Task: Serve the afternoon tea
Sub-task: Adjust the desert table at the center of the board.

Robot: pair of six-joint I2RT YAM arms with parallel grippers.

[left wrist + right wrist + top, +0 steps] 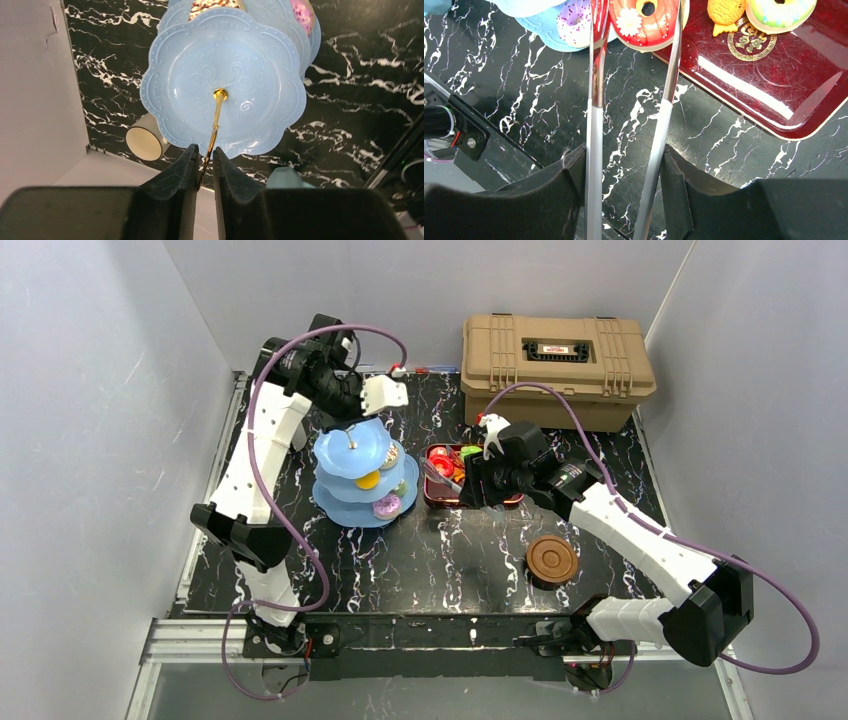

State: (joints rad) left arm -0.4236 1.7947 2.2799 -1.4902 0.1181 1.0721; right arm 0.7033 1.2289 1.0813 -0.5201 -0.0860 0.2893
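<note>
The light blue three-tier stand (pixel 340 465) stands left of centre; it also shows in the left wrist view (pixel 222 80). My left gripper (pixel 204 150) is above its top tier (pixel 380 398), shut on its gold handle (pixel 216 117). Toy donuts sit on the lower tiers (pixel 387 505). My right gripper (pixel 624 155) is shut on metal tongs (pixel 595 100), whose tips hold a red donut (pixel 644 20) at the edge of the dark red tray (pixel 774 75). A silvery-beige cup (pixel 144 142) lies behind the stand. A round brown disc sits front right.
The tan case (pixel 555 355) stands at the back right. The tray (pixel 436 498) holds a yellow fish cake (pixel 725 12) and a green donut (pixel 780 10). A purple-white donut (pixel 573 25) lies on the stand's bottom tier. Grey walls close in left, back and right.
</note>
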